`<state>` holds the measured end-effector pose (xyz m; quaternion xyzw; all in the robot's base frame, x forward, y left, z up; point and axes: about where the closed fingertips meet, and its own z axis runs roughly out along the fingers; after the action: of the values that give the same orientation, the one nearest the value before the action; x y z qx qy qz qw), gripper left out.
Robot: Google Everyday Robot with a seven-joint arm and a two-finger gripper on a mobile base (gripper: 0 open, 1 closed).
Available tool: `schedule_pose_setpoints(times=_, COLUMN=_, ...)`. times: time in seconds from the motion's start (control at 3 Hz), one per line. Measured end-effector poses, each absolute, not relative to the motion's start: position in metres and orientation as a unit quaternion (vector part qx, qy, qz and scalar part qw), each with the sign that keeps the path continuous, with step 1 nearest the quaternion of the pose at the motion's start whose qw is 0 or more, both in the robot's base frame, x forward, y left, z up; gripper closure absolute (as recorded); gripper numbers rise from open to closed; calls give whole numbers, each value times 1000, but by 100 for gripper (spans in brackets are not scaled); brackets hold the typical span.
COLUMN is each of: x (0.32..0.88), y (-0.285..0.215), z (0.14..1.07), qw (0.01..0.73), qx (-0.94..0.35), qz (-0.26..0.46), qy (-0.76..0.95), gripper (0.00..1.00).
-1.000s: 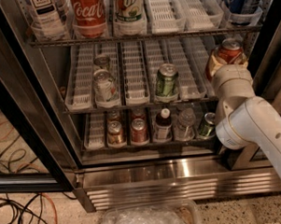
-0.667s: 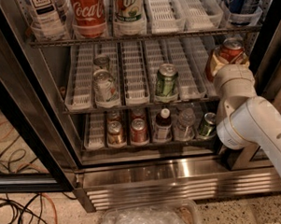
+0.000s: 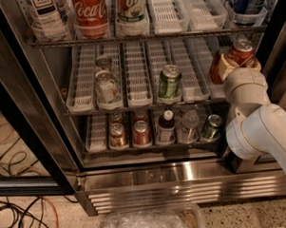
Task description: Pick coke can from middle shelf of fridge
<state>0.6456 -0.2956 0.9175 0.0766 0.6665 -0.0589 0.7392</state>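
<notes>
Grasp stage: I see my gripper (image 3: pixel 237 64) clamped on the coke can (image 3: pixel 244 49) at the right end of the middle shelf (image 3: pixel 137 83); withdrawing it from the fridge (image 3: pixel 184 190) is, I judge, not yet done.

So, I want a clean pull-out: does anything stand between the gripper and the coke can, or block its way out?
Nothing visible does. The gripper is right at the coke can, at the right end of the middle shelf; the green can stands apart to its left.
</notes>
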Motion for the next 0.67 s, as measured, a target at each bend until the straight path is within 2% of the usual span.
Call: schedule_pose_setpoints(times=0.67, x=611, y=-282, z=904, qw=729, qx=37, qz=-31, qy=683, gripper=100)
